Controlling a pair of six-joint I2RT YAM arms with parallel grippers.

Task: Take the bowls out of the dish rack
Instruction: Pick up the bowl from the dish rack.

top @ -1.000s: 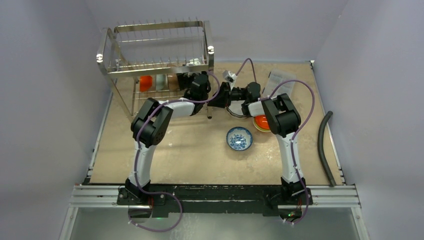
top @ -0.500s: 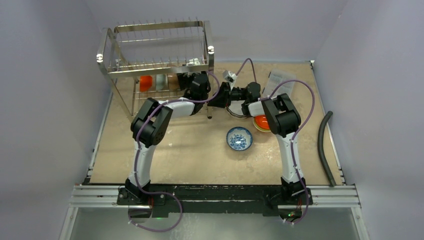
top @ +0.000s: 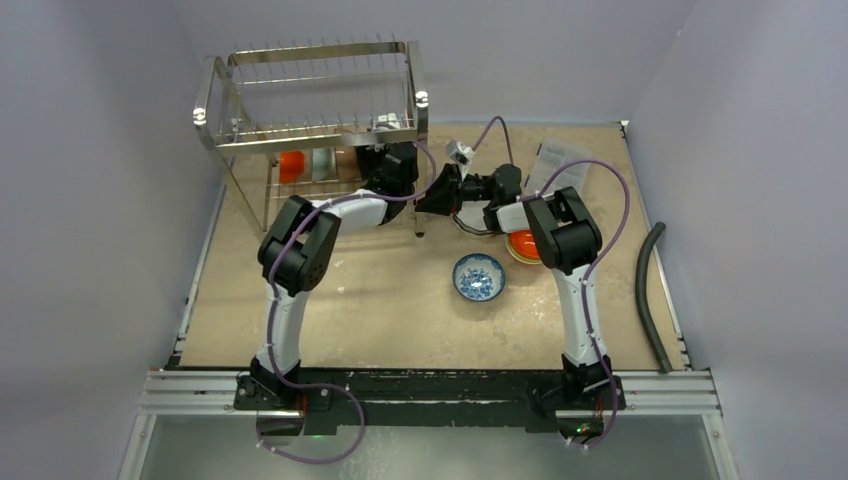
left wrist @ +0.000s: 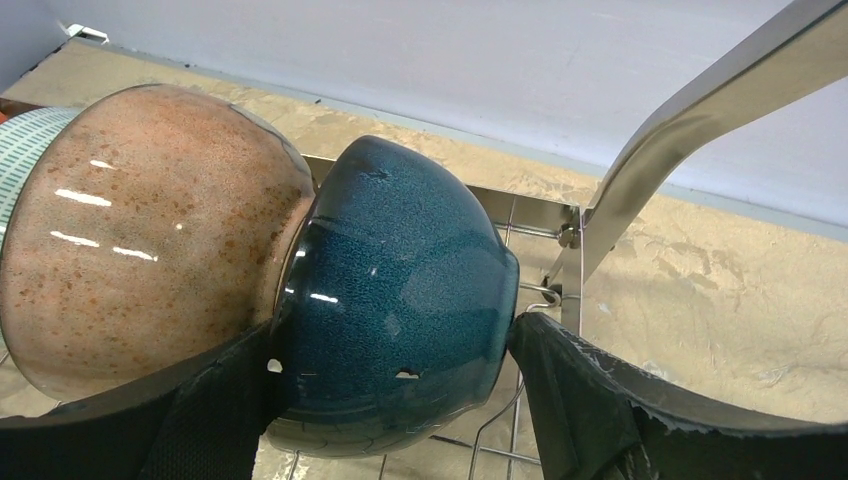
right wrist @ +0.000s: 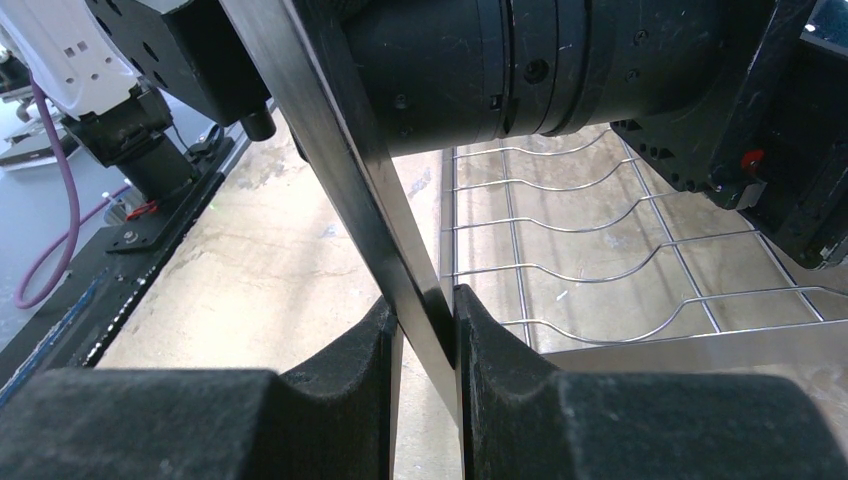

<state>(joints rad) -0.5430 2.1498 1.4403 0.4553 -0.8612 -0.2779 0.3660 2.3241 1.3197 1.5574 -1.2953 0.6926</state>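
Observation:
The dish rack (top: 310, 95) stands at the back left. On its lower tier, bowls stand on edge: an orange one (top: 291, 166), a pale one (top: 320, 163), a speckled tan one (left wrist: 150, 240) and a teal bowl (left wrist: 400, 300). My left gripper (left wrist: 392, 335) reaches into that tier; its fingers press the teal bowl's rim and base. My right gripper (right wrist: 425, 310) is shut on a flat steel leg of the rack (right wrist: 340, 170), seen beside the rack's right end in the top view (top: 432, 195). A blue-patterned bowl (top: 479, 277) and an orange bowl (top: 522, 246) sit on the table.
A black hose (top: 648, 290) lies along the table's right edge. A clear plastic pack (top: 560, 160) sits at the back right. Grey walls close in the left, back and right sides. The left arm's wrist fills the space above the rack's wire floor (right wrist: 600, 250).
My left arm's jaws have narrowed onto the teal bowl. The right arm has not moved.

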